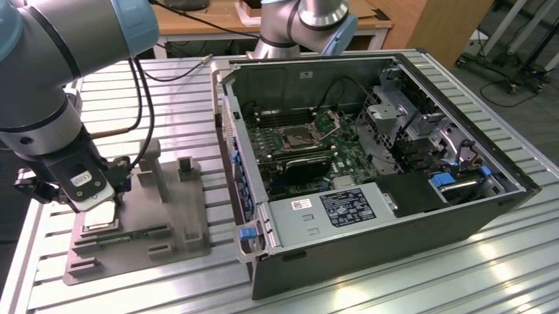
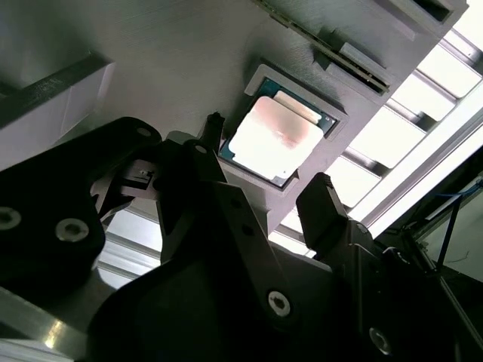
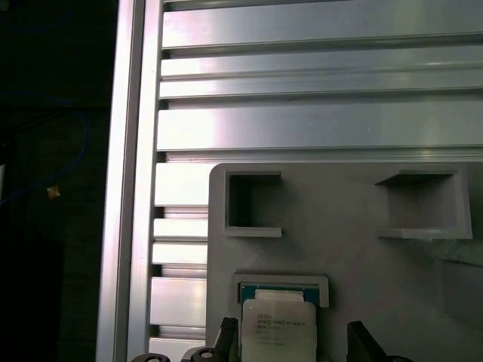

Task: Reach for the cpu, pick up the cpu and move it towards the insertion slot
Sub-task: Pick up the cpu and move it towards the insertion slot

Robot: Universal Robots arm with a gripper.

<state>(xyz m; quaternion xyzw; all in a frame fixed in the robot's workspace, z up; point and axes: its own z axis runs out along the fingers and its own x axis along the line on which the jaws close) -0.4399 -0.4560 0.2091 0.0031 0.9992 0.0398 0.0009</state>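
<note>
Second wrist view shows the cpu, a flat square chip with a shiny metal lid and green edge, seated in a recess of the matte grey tray. It lies directly between the black jaws of the gripper, which stand apart on either side, though whether they touch its edges is hard to tell. The insertion slot lies well apart, toward the exterior view's right.

Bright light glares off the ribbed silver aluminium table; a light-brown wooden desk stands behind, with smooth grey floor beyond.
</note>
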